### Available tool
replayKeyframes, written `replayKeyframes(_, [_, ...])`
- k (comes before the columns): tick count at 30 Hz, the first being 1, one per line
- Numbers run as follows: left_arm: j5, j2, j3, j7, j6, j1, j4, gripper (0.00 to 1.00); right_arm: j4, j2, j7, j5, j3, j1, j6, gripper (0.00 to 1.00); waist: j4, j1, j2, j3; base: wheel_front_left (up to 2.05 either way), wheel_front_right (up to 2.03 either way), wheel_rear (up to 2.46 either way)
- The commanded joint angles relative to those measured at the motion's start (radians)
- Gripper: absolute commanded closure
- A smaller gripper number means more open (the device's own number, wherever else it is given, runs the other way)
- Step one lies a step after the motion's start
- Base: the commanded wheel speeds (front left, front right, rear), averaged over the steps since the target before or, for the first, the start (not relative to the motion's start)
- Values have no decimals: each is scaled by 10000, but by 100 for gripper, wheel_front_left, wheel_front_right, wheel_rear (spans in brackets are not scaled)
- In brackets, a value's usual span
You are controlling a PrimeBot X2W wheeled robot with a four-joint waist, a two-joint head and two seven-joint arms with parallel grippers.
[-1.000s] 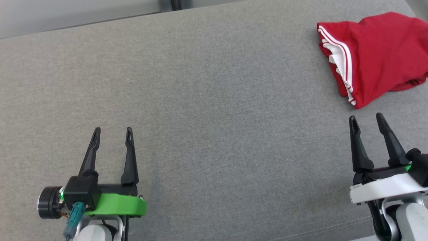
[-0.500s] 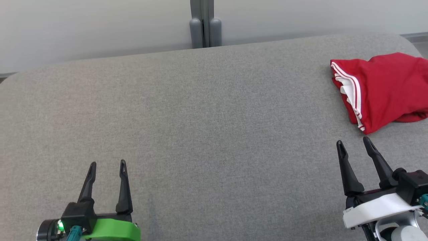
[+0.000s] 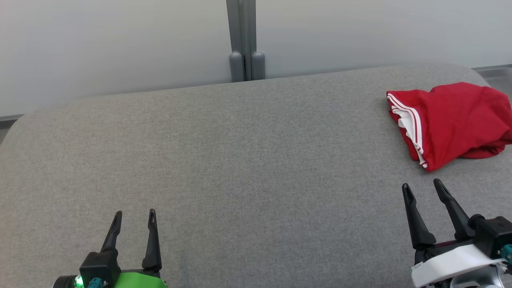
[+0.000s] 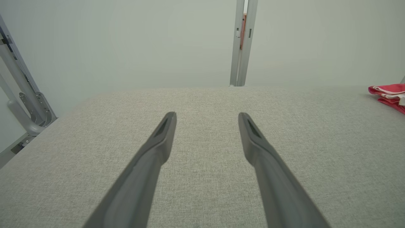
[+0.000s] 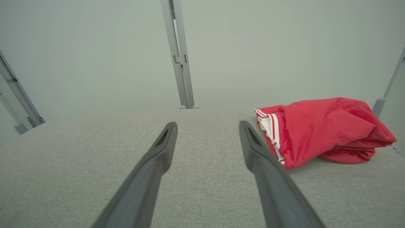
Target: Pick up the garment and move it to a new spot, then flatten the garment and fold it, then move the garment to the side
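Observation:
A red garment [image 3: 452, 122] with white striped trim lies folded in a loose bundle at the far right of the grey padded table [image 3: 248, 160]. In the right wrist view the garment [image 5: 319, 129] sits just ahead and right of the fingers. My right gripper [image 3: 422, 187] is open and empty, a short way in front of the bundle, not touching it. My left gripper [image 3: 135, 215] is open and empty over bare table at the lower left. In the left wrist view the left gripper [image 4: 207, 114] points across the table and an edge of the garment [image 4: 387, 93] shows at far right.
A pale wall with a grey vertical post [image 3: 244, 40] stands behind the table's far edge. A grey metal frame [image 4: 22, 98] stands off the table's left side. The table's corners are rounded.
The whole head view has tilted up, so the wall and the table's far edge now show. Both grippers stay open; the garment has not moved on the table.

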State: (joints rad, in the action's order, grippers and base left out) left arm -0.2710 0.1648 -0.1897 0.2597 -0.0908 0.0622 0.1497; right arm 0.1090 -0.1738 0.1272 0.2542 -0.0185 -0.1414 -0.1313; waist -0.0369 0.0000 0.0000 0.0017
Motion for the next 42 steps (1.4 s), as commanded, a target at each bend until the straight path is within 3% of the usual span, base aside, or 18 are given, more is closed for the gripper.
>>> replayKeyframes(1, [-49, -5, 25, 53, 35, 131, 40, 0, 68, -34, -22, -6, 7, -146, 11, 0, -14, 0, 0, 2, 0, 0, 0])
replayKeyframes(17, [136, -131, 147, 60, -17, 25, 270, 0, 36, -107, -84, 79, 43, -148, 11, 0, 81, 0, 0, -14, 0, 0, 0])
replayKeyframes(18, [79, -145, 108, 12, 16, -1, 257, 100, 20, -59, -59, 7, 16, -25, 0, 100, 78, 0, 0, -15, 0, 0, 0])
replayKeyframes(22, [56, -247, 32, -41, 19, 10, 606, 100, -339, 88, -59, 21, -52, -30, -2, 100, 82, 0, 0, -16, 0, 0, 0])
replayKeyframes(42, [-3360, -470, 812, -974, 330, -445, 413, 100, -1159, 129, -411, 3740, -9, 689, 0, 100, 126, 0, 0, -22, 0, 0, 0])
